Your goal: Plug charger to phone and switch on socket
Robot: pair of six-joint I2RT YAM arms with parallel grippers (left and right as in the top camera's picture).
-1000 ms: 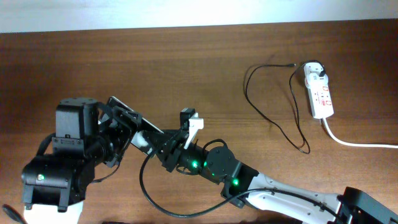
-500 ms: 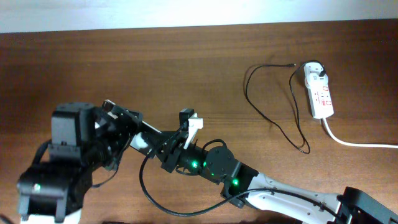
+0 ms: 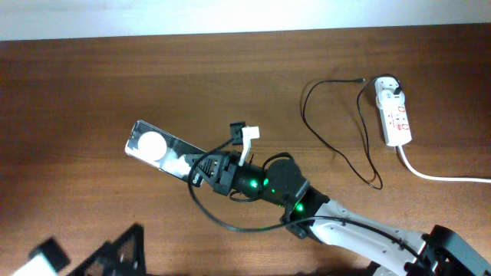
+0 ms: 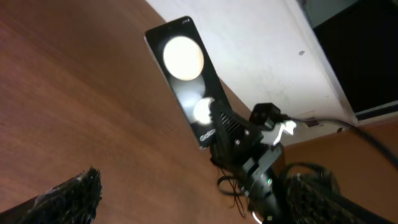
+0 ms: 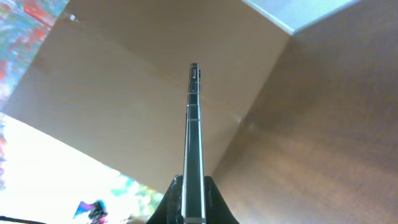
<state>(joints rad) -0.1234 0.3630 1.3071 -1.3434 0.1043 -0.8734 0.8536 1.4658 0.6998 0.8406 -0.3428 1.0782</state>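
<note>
The phone [image 3: 157,147] is a black slab with two white reflections, left of the table's middle. My right gripper [image 3: 202,170] is shut on its right end. In the right wrist view the phone [image 5: 194,130] appears edge-on, pinched between the fingers [image 5: 176,200]. The left wrist view also shows the phone [image 4: 184,68], far ahead of my open, empty left gripper [image 4: 199,179]. The left arm [image 3: 107,251] sits at the bottom left edge. The charger [image 3: 334,150] loops its thin black cable from a plug in the socket [image 3: 394,116] at the right.
The socket's thick white cord [image 3: 441,178] runs off the right edge. My right arm [image 3: 345,230] crosses the lower middle of the table, with a black cable looped under it. A pale wall borders the table's far edge.
My left gripper opened, let go of the phone's left end and drew back to the bottom left corner. The right gripper closed on the phone and still holds it.
</note>
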